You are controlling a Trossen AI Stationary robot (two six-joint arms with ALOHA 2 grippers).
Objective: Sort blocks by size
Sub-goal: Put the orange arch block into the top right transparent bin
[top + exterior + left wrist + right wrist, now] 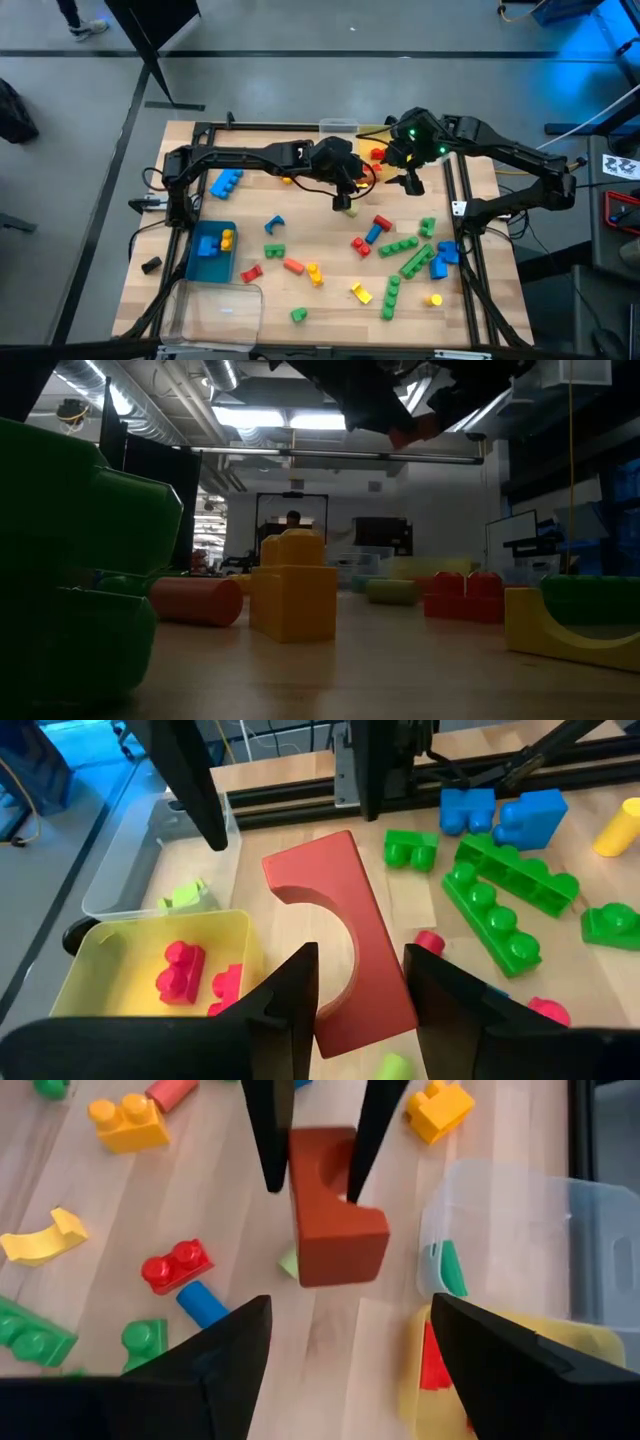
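Wooden table (330, 290): left hand (360, 990) grips unlabeled red arch block (340, 930).

Grey floor (300, 90), bright ceiling lights (290, 418)

A red arch-shaped block (345, 935) hangs above the tabletop (330, 290), clamped in the left pincer (360, 985). Green, blue, yellow and red blocks (405, 262) lie scattered across the near and right side.

On the table (150, 300), a blue bin (212, 262) sits just behind a clear bin (215, 310); a yellow bin (120, 975) and another clear bin (560, 1230) stand at the far edge.
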